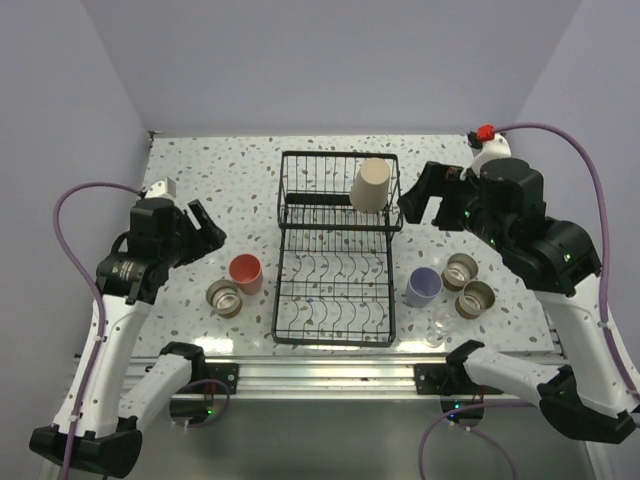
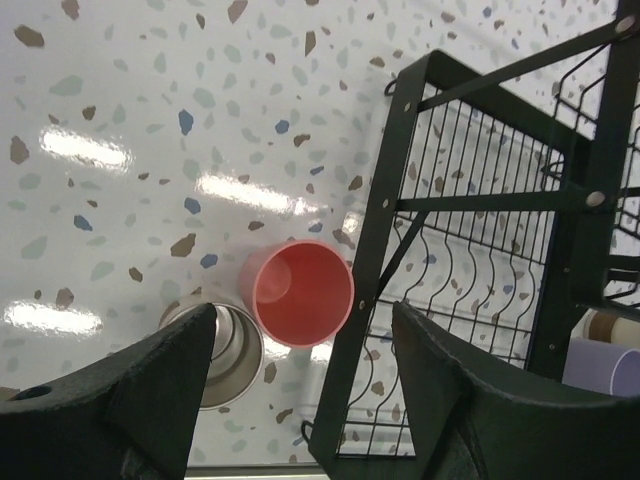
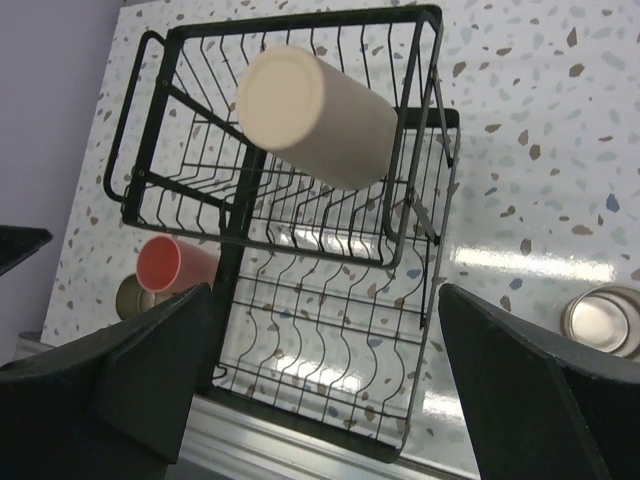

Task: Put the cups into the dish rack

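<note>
- Reading from the near table (image 1: 200, 165) edge, I find the clear glass (image 1: 436, 333) upright, just off the near right corner of the dish rack (image 1: 333, 343).
- Right of the rack, the near tan cup (image 1: 475, 299) and far tan cup (image 1: 460, 270) stand side by side, mouths up.
- The lavender cup (image 1: 423, 287) sits between that pair and the rack.
- Left of the rack, the left tan cup (image 1: 224, 297) stands just beside the pink cup (image 1: 246, 274), both mouth-up.
- The left gripper (image 1: 208, 230) hovers above the pink cup with its jaws spread wide and nothing held.
- The right gripper (image 1: 428, 208) hangs beside the raised basket, also spread wide and unloaded.
- The beige cup (image 1: 371, 185) rests base-up and tilted in the basket's right end.
</note>
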Action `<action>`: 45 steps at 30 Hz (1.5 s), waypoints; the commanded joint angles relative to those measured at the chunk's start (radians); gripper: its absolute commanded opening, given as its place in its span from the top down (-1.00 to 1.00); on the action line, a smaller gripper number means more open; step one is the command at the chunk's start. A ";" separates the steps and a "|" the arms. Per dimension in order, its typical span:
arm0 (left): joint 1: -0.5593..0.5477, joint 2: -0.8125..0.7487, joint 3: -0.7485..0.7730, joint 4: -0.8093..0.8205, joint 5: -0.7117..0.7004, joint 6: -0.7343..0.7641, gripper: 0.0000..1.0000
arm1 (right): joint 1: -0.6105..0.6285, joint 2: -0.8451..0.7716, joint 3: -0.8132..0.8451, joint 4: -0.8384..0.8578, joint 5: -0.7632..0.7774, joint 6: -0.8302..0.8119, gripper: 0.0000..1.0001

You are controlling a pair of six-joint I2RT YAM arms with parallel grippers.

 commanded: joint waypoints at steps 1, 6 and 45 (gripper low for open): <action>-0.002 -0.014 -0.086 0.090 0.070 0.029 -0.49 | 0.000 -0.091 -0.049 -0.030 -0.068 0.077 -0.97; -0.002 -0.001 -0.200 0.157 0.089 0.014 -0.39 | -0.002 -0.166 -0.135 -0.088 -0.102 0.133 -0.97; -0.002 0.160 -0.094 0.257 -0.058 0.109 1.00 | 0.000 -0.178 -0.123 -0.168 -0.104 0.097 -0.97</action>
